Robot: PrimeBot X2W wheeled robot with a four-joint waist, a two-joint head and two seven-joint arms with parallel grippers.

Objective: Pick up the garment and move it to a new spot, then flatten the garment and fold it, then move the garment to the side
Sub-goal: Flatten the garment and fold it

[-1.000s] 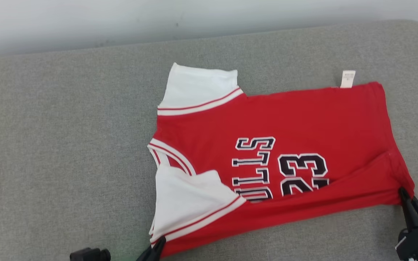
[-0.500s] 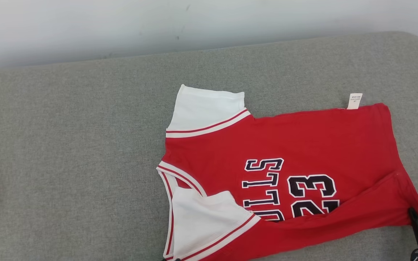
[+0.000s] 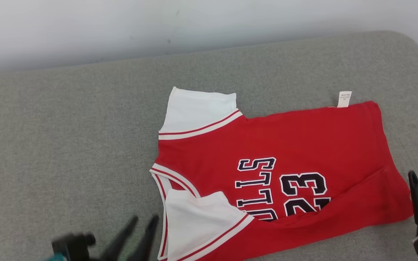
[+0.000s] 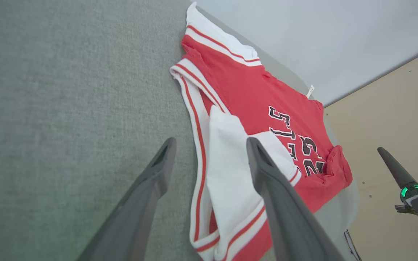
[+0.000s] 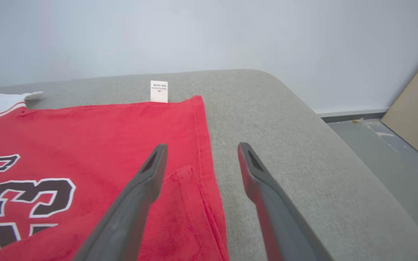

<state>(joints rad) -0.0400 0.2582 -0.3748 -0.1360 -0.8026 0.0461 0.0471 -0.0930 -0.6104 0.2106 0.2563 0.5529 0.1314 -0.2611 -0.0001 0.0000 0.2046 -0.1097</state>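
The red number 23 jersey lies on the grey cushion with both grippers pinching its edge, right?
Not quite. The red jersey lies on the grey cushion, but neither gripper pinches it: the left gripper and right gripper both stand open, gripping nothing, as the two wrist views show.

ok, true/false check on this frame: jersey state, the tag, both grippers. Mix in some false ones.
1. The left gripper and right gripper are both open, holding nothing. True.
2. The jersey is bunched in a ball. False: it lies spread on the grey cushion.
3. A white tag sticks out at the jersey's far edge. True.
4. The lettering is fully visible. False: the folded near edge covers part of it.
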